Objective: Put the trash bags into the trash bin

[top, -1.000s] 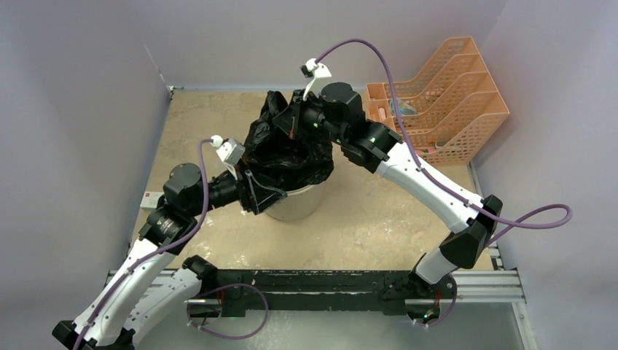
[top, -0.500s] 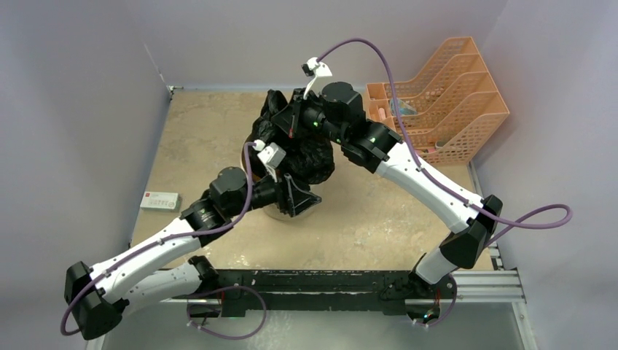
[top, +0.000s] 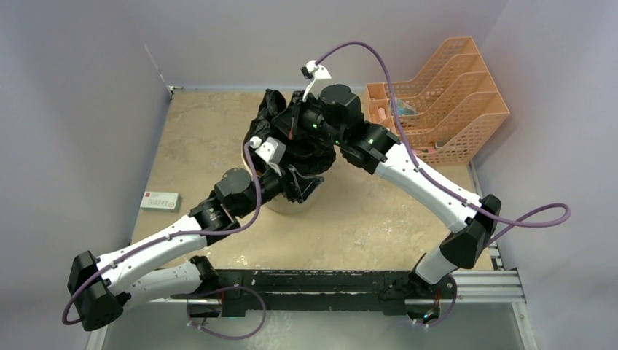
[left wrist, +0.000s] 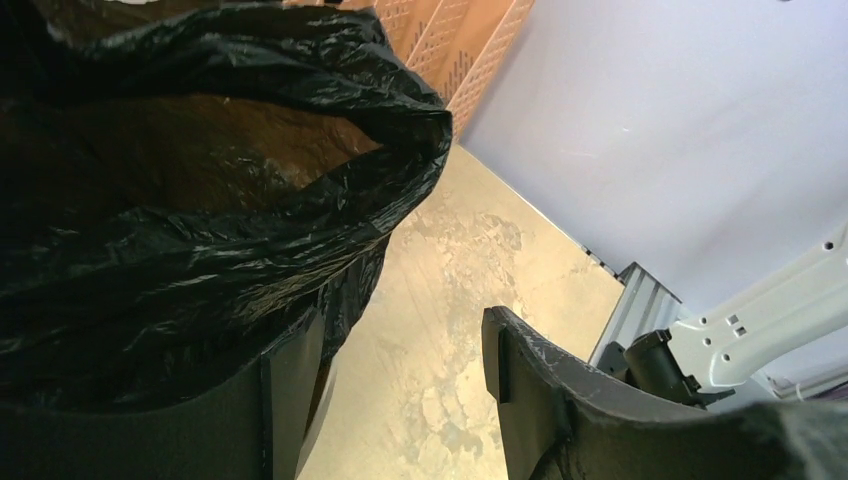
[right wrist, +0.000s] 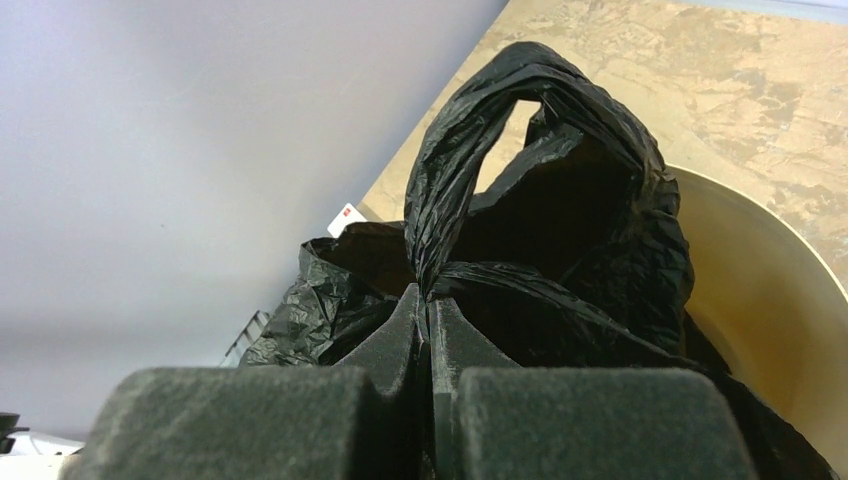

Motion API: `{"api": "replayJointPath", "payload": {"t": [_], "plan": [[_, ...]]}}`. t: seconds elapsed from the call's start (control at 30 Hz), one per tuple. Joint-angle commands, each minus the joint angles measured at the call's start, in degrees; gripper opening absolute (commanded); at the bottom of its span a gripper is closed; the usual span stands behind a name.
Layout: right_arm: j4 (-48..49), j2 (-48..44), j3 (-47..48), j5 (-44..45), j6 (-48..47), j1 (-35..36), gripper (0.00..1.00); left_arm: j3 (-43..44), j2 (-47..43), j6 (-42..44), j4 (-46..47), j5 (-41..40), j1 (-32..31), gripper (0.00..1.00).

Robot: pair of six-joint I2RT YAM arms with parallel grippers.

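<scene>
Step in hand: seat trash bag [top: 295, 149] into trash bin [top: 288, 208].
- Right hand [right wrist: 428, 312]: fingers together, clamped on film at base of loop handle [right wrist: 440, 185], above bin's far rim.
- Left hand [left wrist: 400, 335]: fingers apart, gripping nothing, at bin's near side; bag bulges against one finger.
- Bag: bunched over bin mouth, mostly above rim.
- Method: hold clamp steady; press bulk down inside bin with left hand; avoid tipping bin or tearing thin film.

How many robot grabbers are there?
2. The left gripper is open beside the black bag at the bin; the right gripper is shut on the bag's loop.
</scene>
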Motion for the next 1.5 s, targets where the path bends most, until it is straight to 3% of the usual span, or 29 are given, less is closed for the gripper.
{"api": "replayJointPath", "payload": {"t": [0.0, 0.37, 0.67, 0.87, 1.03, 1.17, 1.3, 1.47], "plan": [[2.67, -2.93, -0.34, 0.60, 0.09, 0.20, 0.00, 3.67, -0.84, 2.60, 3.08, -3.27, -0.26, 0.60], [3.79, -3.32, 1.47, -0.90, 0.68, 0.20, 0.00, 9.73, 3.89, 11.31, -12.81, -25.31, 0.65, 0.54], [4.45, -4.26, 1.52, -1.17, 1.07, 0.20, 0.00, 8.52, 0.46, 11.42, -19.33, -26.71, 8.38, 0.50], [5.00, -3.93, 0.94, -1.02, 1.40, 0.17, 0.00, 10.58, 1.81, 12.67, -24.48, -28.36, 9.88, 0.47], [4.49, -3.17, -1.08, -0.47, 1.05, 0.20, 0.00, 10.87, 1.92, 14.30, -23.27, -16.44, 9.86, 0.46], [3.87, -3.11, -5.13, 1.38, 0.11, 0.14, 0.00, 13.19, 1.81, 12.70, -27.46, -8.02, 9.93, 0.44], [2.89, -2.85, -8.06, 0.60, -1.74, 0.20, 0.00, 14.04, -1.13, 11.44, -30.59, -2.28, 9.93, 0.53], [1.30, -0.88, -9.82, 0.60, -3.71, 0.18, 0.00, 16.48, -2.88, 9.89, -37.65, 1.99, 9.93, 0.57]]}}
